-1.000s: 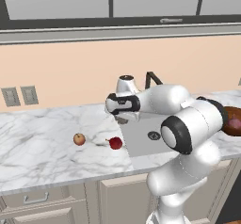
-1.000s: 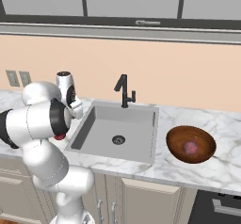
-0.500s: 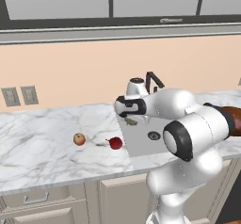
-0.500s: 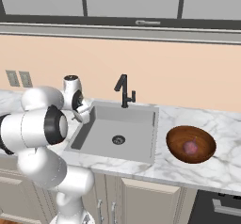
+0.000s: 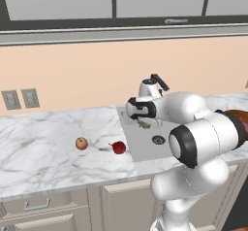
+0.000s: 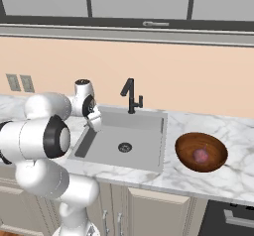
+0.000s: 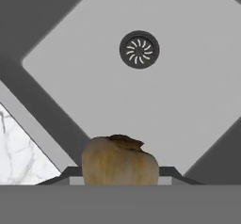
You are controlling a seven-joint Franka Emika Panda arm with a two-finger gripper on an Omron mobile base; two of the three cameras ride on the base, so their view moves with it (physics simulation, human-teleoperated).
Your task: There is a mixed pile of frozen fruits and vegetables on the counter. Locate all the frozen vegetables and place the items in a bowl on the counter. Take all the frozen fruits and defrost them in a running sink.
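Note:
My gripper [image 5: 144,122] hangs over the left part of the grey sink [image 5: 145,147], shut on the small olive-brown fruit [image 7: 120,158]. In the hand view that fruit sits between the finger tips, with the sink floor [image 7: 183,96] and its round drain [image 7: 139,49] below. Two more frozen fruits lie on the white marble counter [image 5: 43,152] left of the sink: an orange-yellow one [image 5: 81,143] and a dark red stemmed one [image 5: 119,148]. The pinkish-purple frozen vegetable [image 6: 200,154] rests inside the dark wooden bowl [image 6: 186,148] right of the sink. No water shows at the faucet.
A black angular faucet [image 6: 130,95] stands behind the basin, close to my hand. Wall outlets [image 5: 21,98] sit on the backsplash at the left. Beige cabinets run under the counter, and dark window frames run above.
My arm has swung right, carrying the olive-brown fruit from the counter's edge to above the sink basin. The other fruits and the bowl have stayed put.

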